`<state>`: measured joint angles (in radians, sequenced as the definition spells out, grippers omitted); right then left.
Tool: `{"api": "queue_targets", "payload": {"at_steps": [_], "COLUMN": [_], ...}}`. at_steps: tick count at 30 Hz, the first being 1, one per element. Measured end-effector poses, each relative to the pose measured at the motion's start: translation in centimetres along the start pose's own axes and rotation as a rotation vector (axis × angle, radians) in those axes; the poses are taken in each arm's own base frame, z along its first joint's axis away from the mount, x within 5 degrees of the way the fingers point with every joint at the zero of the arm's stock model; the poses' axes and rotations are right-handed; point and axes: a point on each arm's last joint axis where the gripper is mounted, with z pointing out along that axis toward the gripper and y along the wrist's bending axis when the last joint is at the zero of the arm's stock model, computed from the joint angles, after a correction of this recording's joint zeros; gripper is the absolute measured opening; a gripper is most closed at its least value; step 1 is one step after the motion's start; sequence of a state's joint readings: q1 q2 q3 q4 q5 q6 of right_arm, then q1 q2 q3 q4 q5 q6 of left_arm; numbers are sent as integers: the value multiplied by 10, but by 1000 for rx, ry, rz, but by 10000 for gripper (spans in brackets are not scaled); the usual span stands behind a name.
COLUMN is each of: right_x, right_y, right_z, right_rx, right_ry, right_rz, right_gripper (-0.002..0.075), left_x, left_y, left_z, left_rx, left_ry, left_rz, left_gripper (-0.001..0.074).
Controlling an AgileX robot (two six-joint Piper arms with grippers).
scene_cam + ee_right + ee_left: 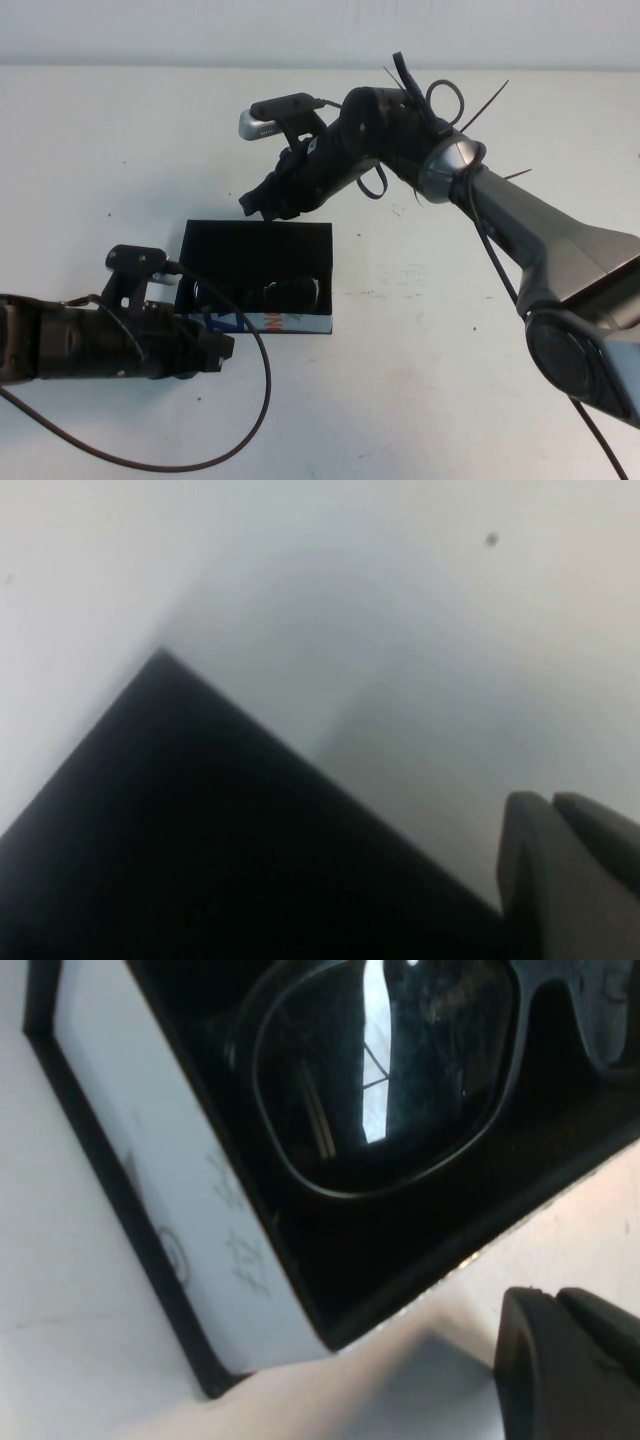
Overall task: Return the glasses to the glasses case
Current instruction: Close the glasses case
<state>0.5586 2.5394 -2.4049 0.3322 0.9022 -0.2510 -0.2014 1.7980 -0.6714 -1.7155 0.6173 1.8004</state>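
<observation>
The glasses case (268, 322) lies open on the table, with its black flap (255, 243) laid back and its printed edge toward me. The glasses (262, 295) lie inside it, dark frame up. In the left wrist view one lens (385, 1070) shows inside the case, next to its white side wall (170, 1190). My left gripper (216, 350) is shut and empty, low at the case's front left corner (553, 1295). My right gripper (262, 204) is shut and empty, just above the flap's far edge. The right wrist view shows it (550, 800) at the flap's far edge.
The white table (450, 330) stretches to the right and front of the case. The left arm's cable (262, 400) loops across the table in front of the case. The right arm reaches in from the right.
</observation>
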Motion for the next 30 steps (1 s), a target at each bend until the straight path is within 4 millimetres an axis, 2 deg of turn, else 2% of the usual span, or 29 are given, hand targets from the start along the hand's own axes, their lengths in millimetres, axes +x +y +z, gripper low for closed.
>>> {"api": "queue_targets", "payload": {"at_steps": [10,19,30], "right_x": [7,-9,-10], "right_y": [5,1,-1], "right_z": [-1,-3,-3], "right_rx": [-46,2,12], "right_ry": [85,-90,-95], "right_rz": [1,-6,1], "right_gripper": [-11,-11,-11], "left_x": [0,0,0], "left_y": [0,0,0], "left_z": [0,0,0], "left_rx": [-2,-2,-2], "left_ry": [0,0,0], "left_rz": [0,0,0], "left_gripper": [0,0,0]}}
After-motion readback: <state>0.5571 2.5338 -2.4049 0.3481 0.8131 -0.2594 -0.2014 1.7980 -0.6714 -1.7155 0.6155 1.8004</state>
